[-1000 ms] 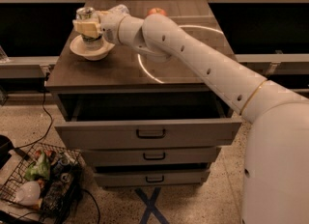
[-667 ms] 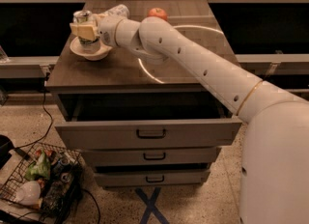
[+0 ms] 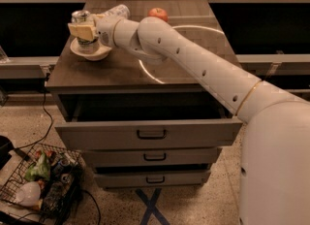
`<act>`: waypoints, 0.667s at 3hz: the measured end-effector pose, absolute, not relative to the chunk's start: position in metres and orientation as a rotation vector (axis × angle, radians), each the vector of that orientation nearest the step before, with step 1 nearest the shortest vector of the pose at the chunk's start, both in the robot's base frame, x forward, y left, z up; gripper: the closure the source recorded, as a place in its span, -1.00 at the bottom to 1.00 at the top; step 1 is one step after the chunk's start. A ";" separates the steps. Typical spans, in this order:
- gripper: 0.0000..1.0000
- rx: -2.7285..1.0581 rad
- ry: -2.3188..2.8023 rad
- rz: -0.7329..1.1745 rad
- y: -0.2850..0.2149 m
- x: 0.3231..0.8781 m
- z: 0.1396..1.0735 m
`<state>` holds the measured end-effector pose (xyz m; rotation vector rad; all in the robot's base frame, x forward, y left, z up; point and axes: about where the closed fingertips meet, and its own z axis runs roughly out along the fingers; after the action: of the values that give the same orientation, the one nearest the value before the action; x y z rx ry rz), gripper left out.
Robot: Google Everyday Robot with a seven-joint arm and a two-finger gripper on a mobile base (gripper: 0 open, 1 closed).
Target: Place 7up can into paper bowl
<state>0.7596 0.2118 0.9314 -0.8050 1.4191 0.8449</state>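
Nearest the camera, at about 7 o'clock in the view, a wire basket of mixed packets and bottles sat on the speckled floor, with a blue tape cross at 6 o'clock below the cabinet. The grey drawer cabinet stood centre, its top drawer pulled out and the two lower ones closed. The robot's white arm rose from 4 o'clock and stretched across the dark wooden top toward 10 o'clock. There the gripper sat just above the paper bowl, its tan fingers opening round the middle of the 7up can. The can stood upright with its base down inside the bowl, its silver top showing above the fingers. Farther back, near 12 o'clock on the top, a red apple rested apart from the bowl, and a clear plastic bottle lay on its side just behind the gripper's wrist
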 end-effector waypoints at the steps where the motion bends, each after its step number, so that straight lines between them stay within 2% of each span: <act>1: -0.43 -0.807 1.418 0.848 0.214 0.759 0.932; 2: -0.99 -0.811 1.416 0.852 0.218 0.757 0.932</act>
<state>0.7572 0.2178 0.9316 -0.8109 1.4164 0.8524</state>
